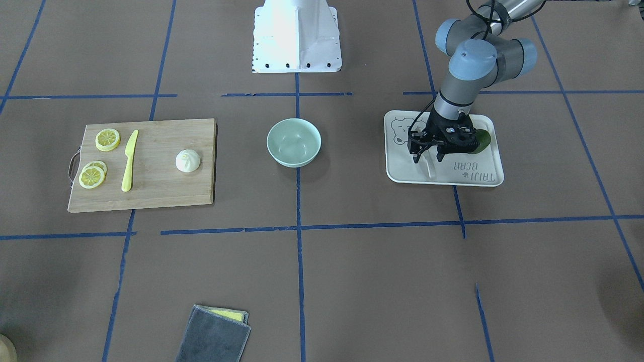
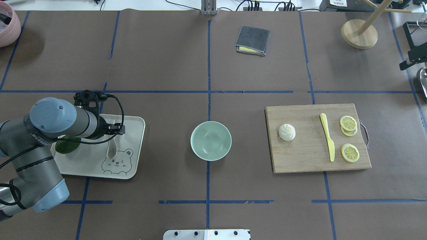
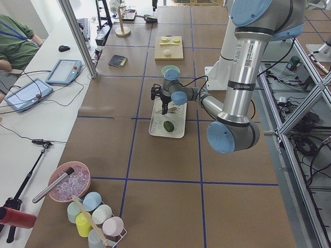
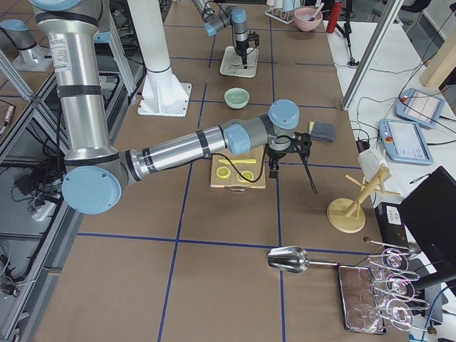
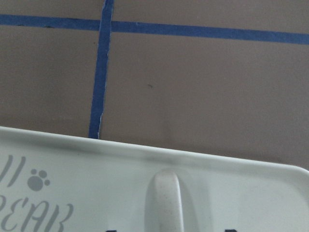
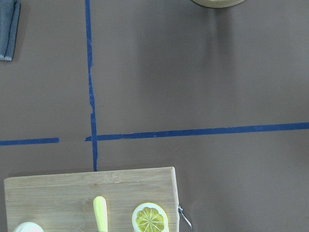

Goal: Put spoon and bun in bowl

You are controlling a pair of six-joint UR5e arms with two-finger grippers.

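Note:
The off-white spoon [image 1: 430, 170] lies on the bear-print tray [image 1: 478, 173], with its scoop toward the robot in the overhead view [image 2: 111, 151]. My left gripper [image 1: 428, 159] is low over the spoon's handle, open, with a finger on each side. The left wrist view shows the handle end [image 5: 166, 203] on the tray. The white bun [image 1: 187, 161] sits on the wooden cutting board [image 1: 161, 193]. The mint-green bowl [image 1: 294, 158] stands empty between tray and board. My right gripper [image 4: 273, 171] hangs beyond the board's far edge; it is open.
A green fruit [image 1: 482, 141] lies on the tray beside the left gripper. A yellow knife [image 1: 129, 161] and lemon slices [image 1: 107, 139] share the board. A folded grey cloth [image 2: 252, 40] and a wooden stand [image 2: 359, 33] sit at the far side.

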